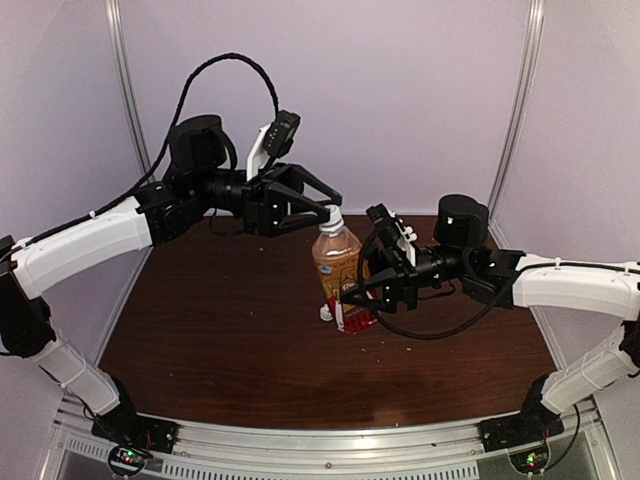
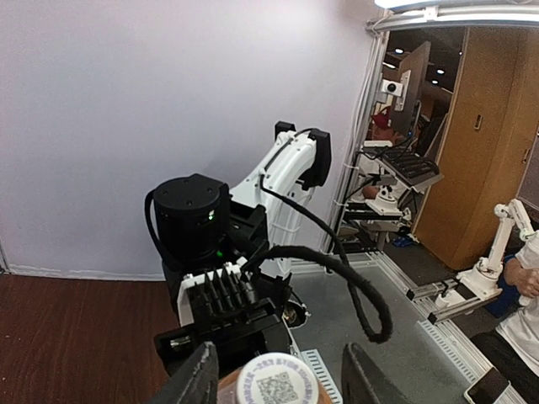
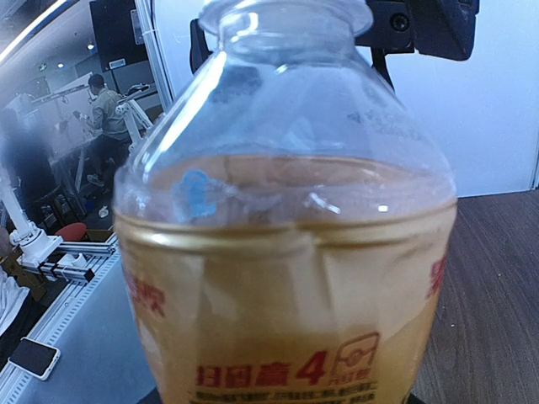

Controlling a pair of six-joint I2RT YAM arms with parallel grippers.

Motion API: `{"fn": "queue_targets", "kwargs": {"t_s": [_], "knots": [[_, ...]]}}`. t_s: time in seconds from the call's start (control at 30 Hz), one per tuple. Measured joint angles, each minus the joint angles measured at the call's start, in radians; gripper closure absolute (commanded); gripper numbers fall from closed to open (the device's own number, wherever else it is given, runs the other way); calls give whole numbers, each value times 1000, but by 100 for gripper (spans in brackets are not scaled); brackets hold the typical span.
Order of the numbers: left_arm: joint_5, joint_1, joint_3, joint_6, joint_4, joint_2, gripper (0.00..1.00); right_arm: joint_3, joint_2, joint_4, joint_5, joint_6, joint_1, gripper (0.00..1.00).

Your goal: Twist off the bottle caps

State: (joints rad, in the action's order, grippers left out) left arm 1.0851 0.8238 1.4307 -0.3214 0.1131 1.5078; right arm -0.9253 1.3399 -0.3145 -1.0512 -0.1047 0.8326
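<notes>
A bottle [image 1: 337, 268] of amber-brown liquid with a red label is held in the air above the table. Its white bottle cap [image 1: 331, 214] is on the neck and shows a printed code in the left wrist view [image 2: 278, 383]. My left gripper [image 1: 322, 212] reaches in from the left, and its fingers [image 2: 200, 377] stand either side of the cap with gaps showing. My right gripper [image 1: 362, 296] is shut on the bottle's lower body from the right. The bottle [image 3: 286, 252] fills the right wrist view and hides that gripper's fingers. A second small white cap [image 1: 326, 313] lies on the table below the bottle.
The brown table [image 1: 220, 330] is walled in by white panels [image 1: 400, 90] at the back and sides. A metal rail [image 1: 330, 440] runs along the near edge between the arm bases. The right arm's black cable [image 1: 440, 330] loops low beside the bottle.
</notes>
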Motion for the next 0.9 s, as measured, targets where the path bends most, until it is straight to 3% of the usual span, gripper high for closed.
{"fn": "queue_targets", "kwargs": {"t_s": [0.53, 0.9], "knots": [[19, 0, -15, -10, 21, 15, 62, 0, 0, 10, 1, 5, 0, 68], [-25, 0, -41, -12, 23, 3, 96, -3, -1, 43, 47, 24, 0, 68]]}}
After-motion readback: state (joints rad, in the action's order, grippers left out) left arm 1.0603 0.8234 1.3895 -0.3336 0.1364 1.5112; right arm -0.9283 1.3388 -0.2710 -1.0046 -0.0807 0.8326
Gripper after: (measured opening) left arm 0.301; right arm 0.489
